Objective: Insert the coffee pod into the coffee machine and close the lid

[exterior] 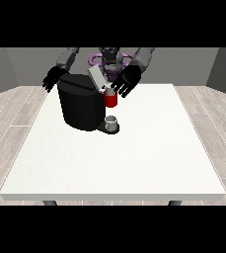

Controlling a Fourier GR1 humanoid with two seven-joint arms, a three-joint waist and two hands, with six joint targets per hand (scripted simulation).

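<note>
At the table's [183, 163] far side, near 12 o'clock, stands one black machine [80, 106]; its lid [96, 78] is tilted up, open; one red thing at the machine [111, 100] sits under it; one grey thing [112, 122] rests on the base at 6 o'clock of the red; whether it is the pod I cannot tell. Two hands: the hand at the view's right [127, 81] hovers by the lid, fingers spread apart, holding nothing; the hand at the view's left [52, 79] hangs at the machine's 10 o'clock, fingers relaxed. Judgement: the lid step looks near; press it flat from above, keeping fingers out of the hinge.
</note>
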